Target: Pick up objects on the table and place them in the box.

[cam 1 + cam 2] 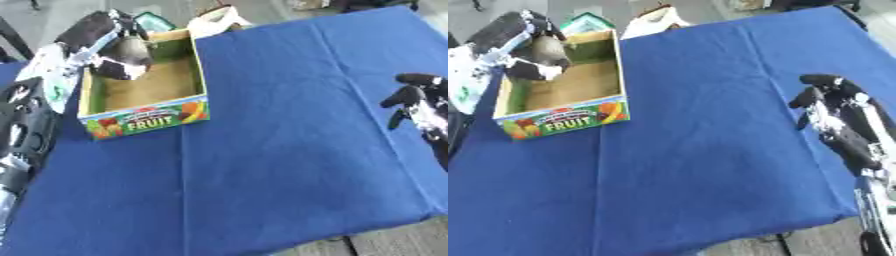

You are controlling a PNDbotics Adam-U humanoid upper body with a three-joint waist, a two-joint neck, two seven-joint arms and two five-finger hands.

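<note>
Left hand [109, 42] reaching over the fruit box [144, 122], fingers curling round a dark rounded object [129, 52], possibly a pouch.
In the right eye view, the right hand [826, 102] is hovering over the blue cloth [702, 150], fingers curled, holding nothing.

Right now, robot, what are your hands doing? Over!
Left hand over the fruit box, curled round a dark roundish thing. Right hand idle over the blue cloth, fingers curled, holding nothing. Nothing in the way.
</note>
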